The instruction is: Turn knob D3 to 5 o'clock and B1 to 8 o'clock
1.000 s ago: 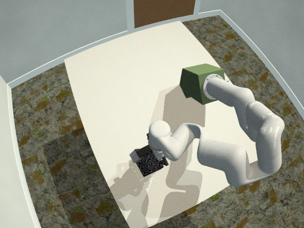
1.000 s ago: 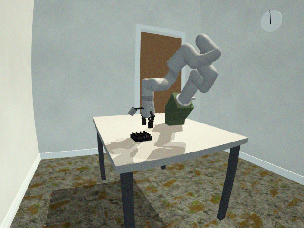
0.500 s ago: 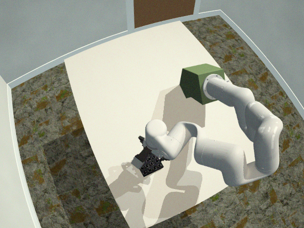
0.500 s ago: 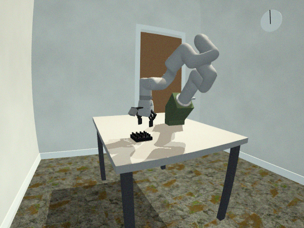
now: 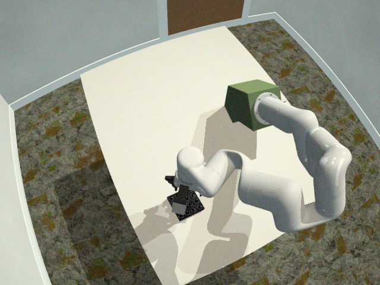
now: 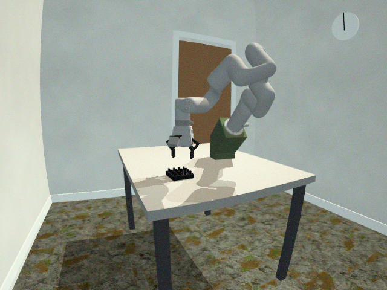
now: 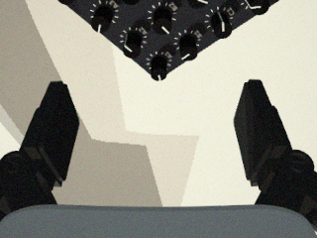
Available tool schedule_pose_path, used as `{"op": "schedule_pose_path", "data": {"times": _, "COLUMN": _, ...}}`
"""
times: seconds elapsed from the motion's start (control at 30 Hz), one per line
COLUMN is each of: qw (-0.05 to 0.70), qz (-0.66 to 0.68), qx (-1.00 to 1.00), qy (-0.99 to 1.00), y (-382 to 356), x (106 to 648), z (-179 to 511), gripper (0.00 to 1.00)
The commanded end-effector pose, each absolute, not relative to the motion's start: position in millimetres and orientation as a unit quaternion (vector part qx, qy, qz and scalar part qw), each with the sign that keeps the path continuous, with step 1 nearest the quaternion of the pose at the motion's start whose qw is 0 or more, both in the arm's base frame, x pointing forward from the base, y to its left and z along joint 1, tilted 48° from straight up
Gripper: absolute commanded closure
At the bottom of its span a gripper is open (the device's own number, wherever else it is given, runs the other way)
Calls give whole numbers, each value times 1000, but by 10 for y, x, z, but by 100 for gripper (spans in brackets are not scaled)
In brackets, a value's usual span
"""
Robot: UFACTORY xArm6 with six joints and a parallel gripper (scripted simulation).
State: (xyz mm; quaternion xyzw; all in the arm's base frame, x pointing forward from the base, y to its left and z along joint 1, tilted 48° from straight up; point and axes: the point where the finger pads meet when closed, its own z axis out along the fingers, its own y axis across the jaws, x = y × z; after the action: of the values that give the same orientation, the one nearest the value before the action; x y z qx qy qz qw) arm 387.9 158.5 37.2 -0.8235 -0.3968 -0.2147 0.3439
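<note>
Wrist view: gripper [image 7: 158, 126] spread wide and empty, hanging above the bench [image 7: 198, 113], knob box [image 7: 161, 10] just ahead.

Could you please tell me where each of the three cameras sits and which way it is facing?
Top: high overhead, looking down at the table; shows the whole white arm, its green base and the knob box partly hidden under the wrist.
Exterior: at room height beyond one table corner, facing the door; shows the arm with the open gripper hanging above the box.
Wrist: behind the gripper, looking down; shows both fingers spread, with the box seen cornerwise beyond.
All three share the knob box.
</note>
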Motion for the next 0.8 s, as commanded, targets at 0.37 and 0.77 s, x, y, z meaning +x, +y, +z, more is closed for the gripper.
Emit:
{"op": "schedule_pose_path", "data": {"times": 0.37, "qw": 286, "qz": -294, "qx": -709, "qy": -573, "y": 1448, "x": 3977, "z": 340, "gripper": 0}}
{"op": "schedule_pose_path", "data": {"times": 0.77, "qw": 253, "qz": -322, "qx": -646, "qy": -644, "y": 1385, "x": 4016, "z": 321, "gripper": 0}}
